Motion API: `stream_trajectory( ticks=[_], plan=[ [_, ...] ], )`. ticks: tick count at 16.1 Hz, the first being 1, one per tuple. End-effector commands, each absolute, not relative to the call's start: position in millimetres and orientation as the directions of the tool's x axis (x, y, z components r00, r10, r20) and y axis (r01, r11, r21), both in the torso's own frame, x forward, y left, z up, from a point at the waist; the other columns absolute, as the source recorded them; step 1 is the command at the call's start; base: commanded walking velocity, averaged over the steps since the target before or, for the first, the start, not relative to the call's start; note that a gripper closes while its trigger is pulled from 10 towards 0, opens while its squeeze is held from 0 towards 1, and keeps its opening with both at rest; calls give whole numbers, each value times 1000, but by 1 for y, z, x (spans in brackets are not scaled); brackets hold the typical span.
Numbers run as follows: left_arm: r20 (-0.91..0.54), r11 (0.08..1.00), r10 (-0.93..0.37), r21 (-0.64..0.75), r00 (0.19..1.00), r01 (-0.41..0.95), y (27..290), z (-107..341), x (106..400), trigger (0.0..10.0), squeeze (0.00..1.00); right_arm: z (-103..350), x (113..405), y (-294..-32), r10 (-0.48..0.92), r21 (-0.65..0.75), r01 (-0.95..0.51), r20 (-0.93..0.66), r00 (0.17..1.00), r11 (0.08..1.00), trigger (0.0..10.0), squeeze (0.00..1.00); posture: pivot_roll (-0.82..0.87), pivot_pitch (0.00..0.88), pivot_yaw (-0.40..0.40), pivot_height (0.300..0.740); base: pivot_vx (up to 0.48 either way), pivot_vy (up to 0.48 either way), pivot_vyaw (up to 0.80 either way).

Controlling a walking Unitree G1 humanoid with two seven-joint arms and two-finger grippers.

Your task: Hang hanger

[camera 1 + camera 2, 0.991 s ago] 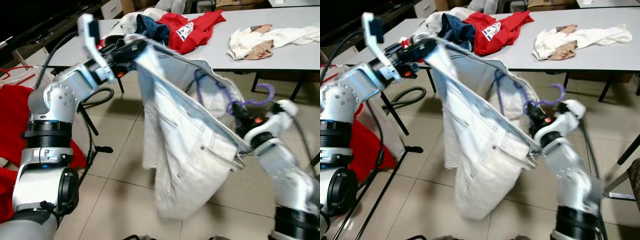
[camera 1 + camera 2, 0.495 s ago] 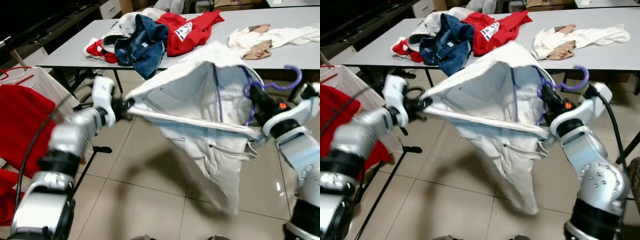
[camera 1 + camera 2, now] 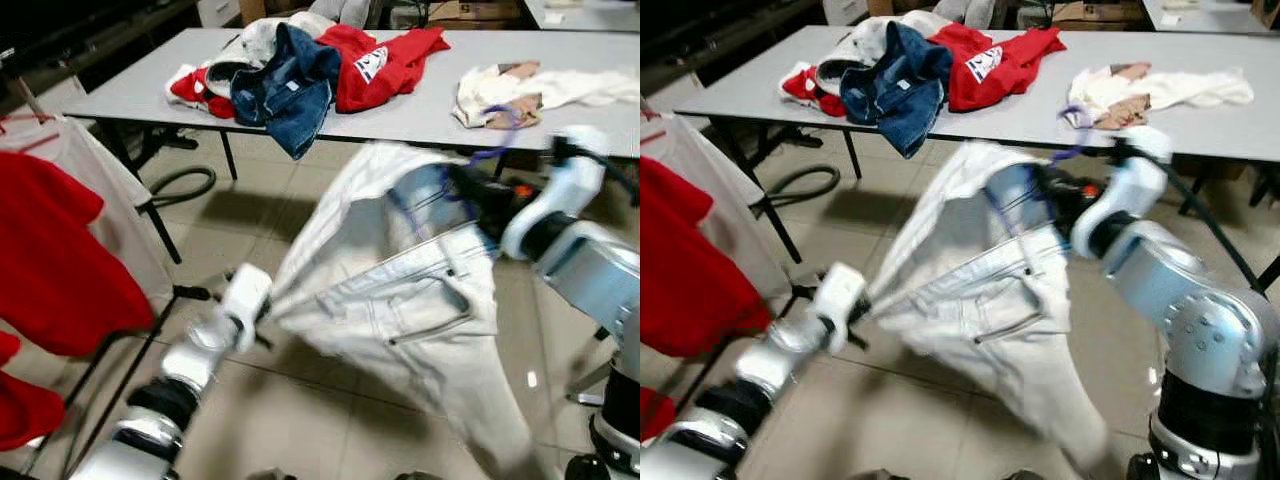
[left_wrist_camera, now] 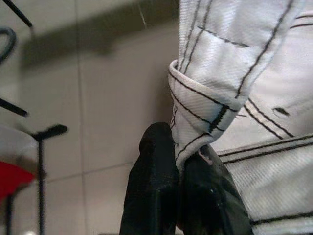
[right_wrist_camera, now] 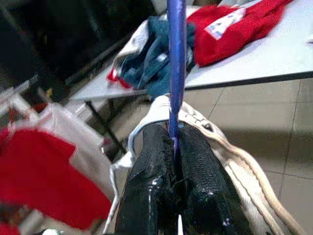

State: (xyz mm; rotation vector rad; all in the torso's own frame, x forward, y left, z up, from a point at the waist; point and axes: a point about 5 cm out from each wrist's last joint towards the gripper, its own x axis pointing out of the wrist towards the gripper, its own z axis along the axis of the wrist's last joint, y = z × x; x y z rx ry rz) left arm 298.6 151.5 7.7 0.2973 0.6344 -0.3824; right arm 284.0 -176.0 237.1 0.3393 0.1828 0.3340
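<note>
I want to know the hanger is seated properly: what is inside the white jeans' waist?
Purple hanger wire shows inside the white jeans, its hook by the right gripper, which pinches it. The hanger's lower part is covered by fabric. The left gripper pinches the waistband.

A thin purple hanger (image 5: 176,63) sits inside pale white jeans (image 3: 400,300) stretched out above the floor.

White jeans (image 3: 400,300) with dark stitching — purple hanger (image 5: 176,58) — red shirt (image 3: 60,260), grey table (image 3: 420,110).
</note>
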Motion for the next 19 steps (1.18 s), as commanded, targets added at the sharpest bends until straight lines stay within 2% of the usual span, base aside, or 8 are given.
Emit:
stream_trajectory(
  ticks=[1,4,5,6,7,13,17,19],
  plan=[
    [-707,909,-180,146,684,391,168,-19,275,0,0,271,279,-184,287,245,-285,28,958,927,10000,0,-159,0,35,740,0,0,0],
    [-686,907,-234,101,689,409,158,-19,276,0,0,267,282,-183,288,221,-280,-6,958,934,10000,0,-155,0,30,740,0,0,0],
    [-690,896,-256,94,677,434,159,-21,274,10000,0,267,284,-182,289,222,-282,2,957,933,10000,0,-152,0,33,740,0,0,0],
    [-675,895,-299,48,675,444,159,-20,274,10000,847,267,285,-181,291,218,-285,2,957,933,10000,0,-152,0,33,740,0,0,0],
    [-667,894,-315,30,675,447,158,-19,274,10000,1000,266,285,-181,291,216,-285,1,957,934,10000,0,-150,0,36,740,0,0,0],
    [-553,841,-495,-111,671,529,162,-5,275,10000,1000,249,290,-179,267,165,-258,-37,963,952,10000,0,-129,0,39,740,0,0,0],
    [-403,828,-560,-241,724,506,156,13,286,10000,1000,243,292,-179,264,163,-254,-43,963,953,10000,0,-121,0,37,740,0,0,0],
    [-290,757,-646,-359,706,546,151,25,287,10000,1000,231,296,-179,248,159,-236,-63,967,959,10000,0,-117,0,39,740,0,0,0]
  ],
)
